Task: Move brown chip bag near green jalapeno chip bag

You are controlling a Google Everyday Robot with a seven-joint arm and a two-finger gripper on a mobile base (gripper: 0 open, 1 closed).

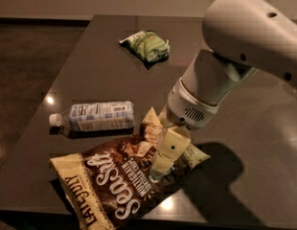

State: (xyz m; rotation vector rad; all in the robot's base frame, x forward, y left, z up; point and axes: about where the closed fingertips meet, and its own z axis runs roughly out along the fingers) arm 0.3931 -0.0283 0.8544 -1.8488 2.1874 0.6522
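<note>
Gripper (pixel 162 169) is seen low over the right part of the brown chip bag (pixel 115 186), at or touching its crinkled face; whether it is clasped or released cannot be told. The bag lies at the table's (pixel 263 128) near edge, long axis running near-left to far-right, with a clear bottle (pixel 98 116) just beyond it. The green jalapeno chip bag (pixel 147 46) is noted well apart, far and slightly left of the gripper, so the carry is judged to run farward.

brown chip bag (pixel 115 190) beneath the jaws reads "sea salt" and, along its edge, "late july"
</note>
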